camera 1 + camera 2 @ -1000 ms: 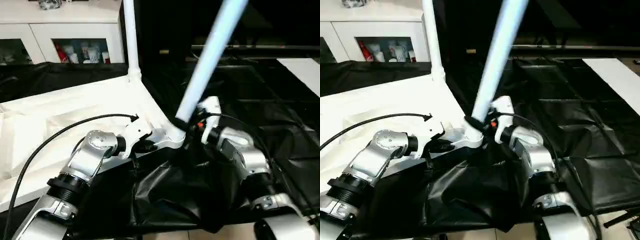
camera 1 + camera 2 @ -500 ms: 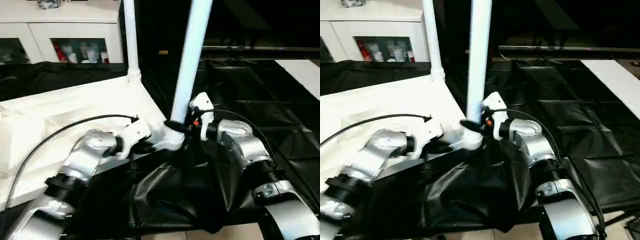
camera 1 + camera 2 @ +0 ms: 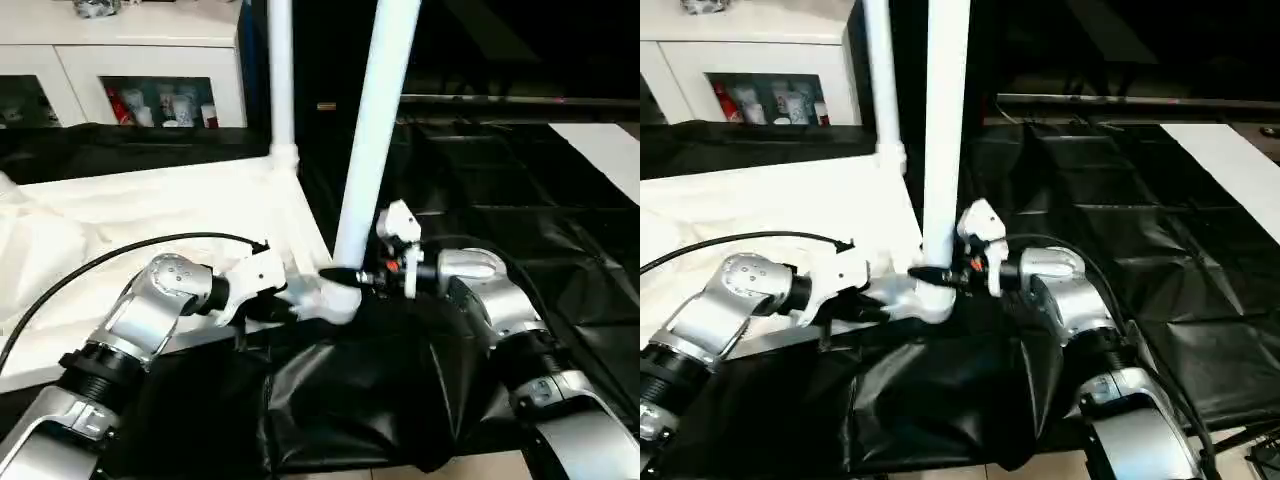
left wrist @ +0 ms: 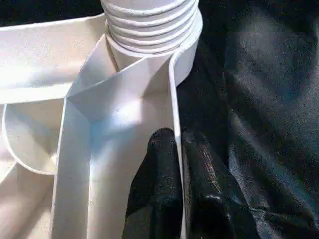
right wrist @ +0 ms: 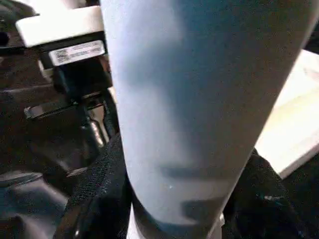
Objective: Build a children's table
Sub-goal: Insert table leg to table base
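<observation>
Left eye view: cabinet point(image 3: 120, 70) behind tabletop point(image 3: 150, 215)

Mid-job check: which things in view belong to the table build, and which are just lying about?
Job:
tabletop
near leg, held by right gripper
far leg, standing in its socket
left gripper, pinching the tabletop rim

Lying about:
black cloth
white cabinet behind

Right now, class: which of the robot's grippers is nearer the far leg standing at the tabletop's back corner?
Right. The left gripper pinches the tabletop rim at the front; the right gripper clamps the near leg, slightly closer to the far one.
</observation>
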